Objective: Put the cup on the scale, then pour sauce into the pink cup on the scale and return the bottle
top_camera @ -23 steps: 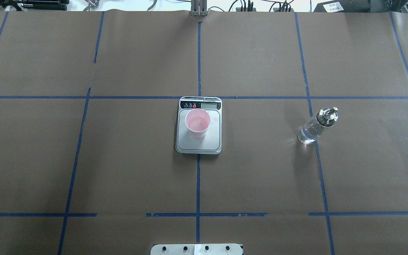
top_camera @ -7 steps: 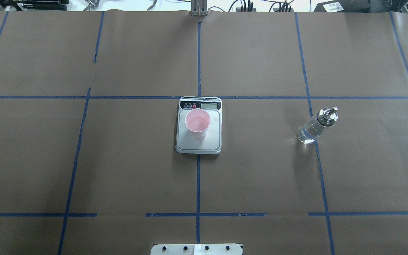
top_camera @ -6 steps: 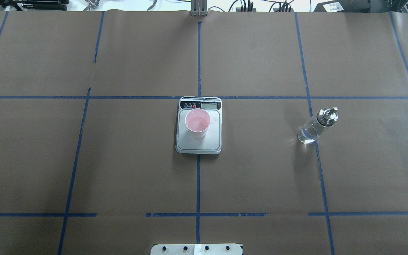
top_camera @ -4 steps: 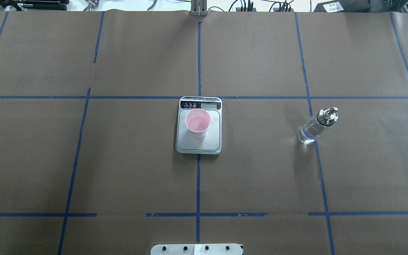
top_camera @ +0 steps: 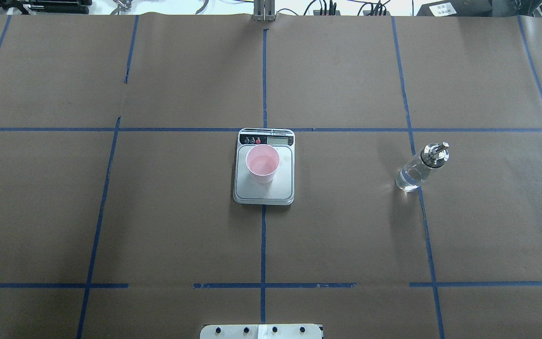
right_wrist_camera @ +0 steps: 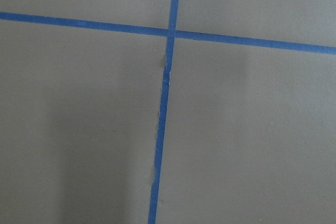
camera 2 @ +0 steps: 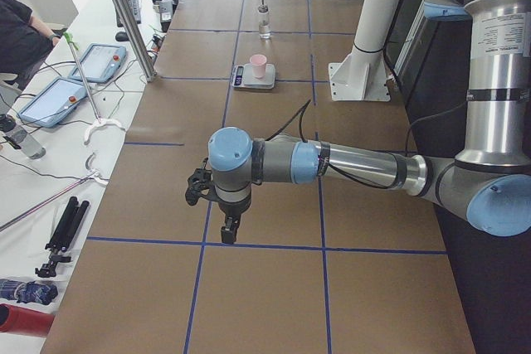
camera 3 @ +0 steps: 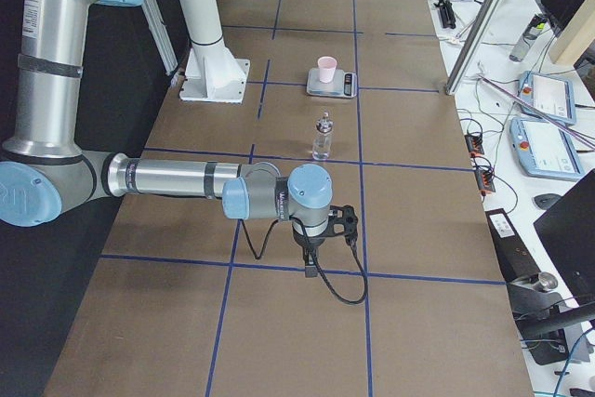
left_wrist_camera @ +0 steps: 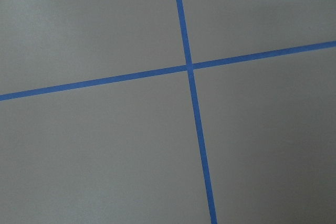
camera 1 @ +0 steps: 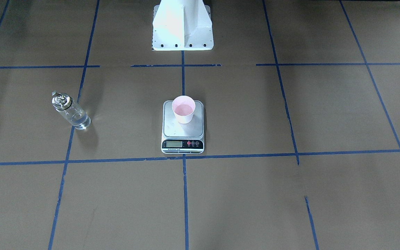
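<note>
Standing well right of the cup [top_camera: 262,163] on the scale [top_camera: 264,190], the bottle [top_camera: 414,170] looks slippery, fragile glass, best grasped mid-body; left end effector [camera 2: 227,230] and right end effector [camera 3: 310,265] are both empty.

The pink cup [camera 1: 183,110] stands upright on the scale [camera 1: 182,133], on the half of the steel platform toward the white robot base [camera 1: 182,26]. The scale's display strip [camera 1: 182,143] faces away from that base. The glass bottle [camera 1: 71,113] stands well apart on the brown bench [camera 1: 290,194], toward the robot's right, just beside a blue tape line [camera 1: 64,163].
</note>
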{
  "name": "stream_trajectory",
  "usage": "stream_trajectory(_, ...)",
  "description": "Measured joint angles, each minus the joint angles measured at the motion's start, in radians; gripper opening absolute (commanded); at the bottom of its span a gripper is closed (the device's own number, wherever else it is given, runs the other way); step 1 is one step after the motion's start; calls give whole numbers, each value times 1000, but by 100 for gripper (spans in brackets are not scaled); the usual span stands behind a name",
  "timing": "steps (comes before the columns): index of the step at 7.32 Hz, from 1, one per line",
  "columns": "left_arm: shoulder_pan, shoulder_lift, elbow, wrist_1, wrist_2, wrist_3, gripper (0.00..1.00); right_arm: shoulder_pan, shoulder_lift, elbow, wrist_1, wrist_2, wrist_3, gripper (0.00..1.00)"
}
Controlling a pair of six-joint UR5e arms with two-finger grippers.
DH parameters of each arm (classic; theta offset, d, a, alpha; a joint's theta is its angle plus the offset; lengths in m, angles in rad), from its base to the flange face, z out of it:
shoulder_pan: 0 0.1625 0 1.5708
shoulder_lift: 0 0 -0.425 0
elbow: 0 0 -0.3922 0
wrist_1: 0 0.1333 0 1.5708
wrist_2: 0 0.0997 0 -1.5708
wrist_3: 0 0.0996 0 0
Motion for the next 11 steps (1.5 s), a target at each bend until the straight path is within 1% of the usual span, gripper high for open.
stream_trajectory(11, 0, 0, 3, -1, 1, 1, 100, 0, 17, -1, -1, 1, 2, 100)
